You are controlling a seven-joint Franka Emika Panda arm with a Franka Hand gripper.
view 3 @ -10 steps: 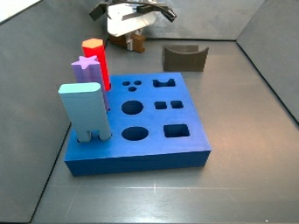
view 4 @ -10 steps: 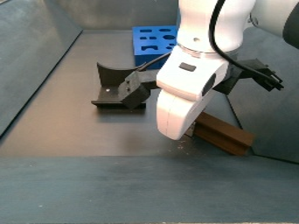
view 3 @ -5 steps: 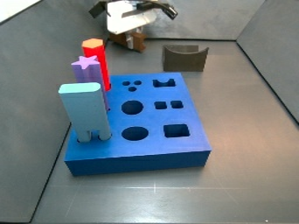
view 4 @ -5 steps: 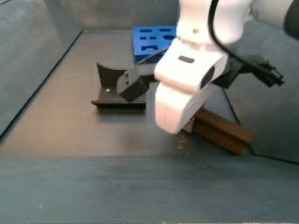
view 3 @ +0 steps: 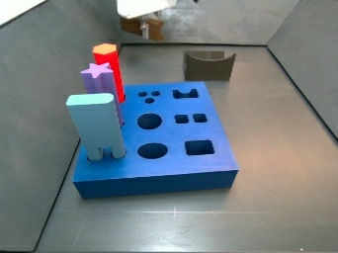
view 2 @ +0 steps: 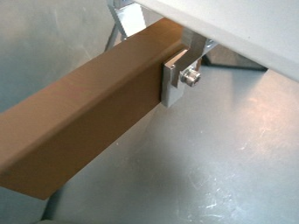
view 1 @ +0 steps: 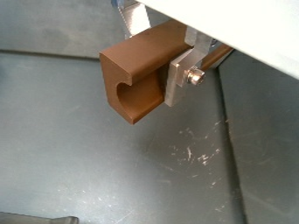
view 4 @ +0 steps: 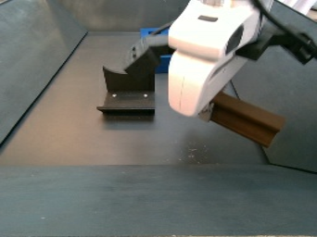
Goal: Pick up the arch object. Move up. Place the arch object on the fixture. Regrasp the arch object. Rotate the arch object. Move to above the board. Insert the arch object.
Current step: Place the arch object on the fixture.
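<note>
The arch object (view 1: pixel 140 74) is a long brown bar with a curved notch in its end face. My gripper (view 1: pixel 156 48) is shut on it, a silver finger (view 1: pixel 181 74) pressed flat against its side. It also runs long across a wrist view (view 2: pixel 82 122). In one side view the bar (view 4: pixel 247 120) hangs clear above the grey floor under my white hand, and in the other it shows small at the back (view 3: pixel 154 28). The dark fixture (view 4: pixel 128 88) stands on the floor beside it (view 3: pixel 208 65). The blue board (view 3: pixel 172 148) lies nearer the front, apart from my gripper (view 3: pixel 149 22).
A red hexagonal peg (view 3: pixel 107 69), a purple star piece (view 3: pixel 94 74) and a pale blue block (view 3: pixel 97 124) stand on the board's left side. Grey walls enclose the floor. My white hand (view 4: pixel 205 56) hides most of the board (view 4: pixel 151 39) in a side view.
My gripper has risen with the arch object in it. The bar has left the floor and now hangs in the air. Fixture and board have not moved.
</note>
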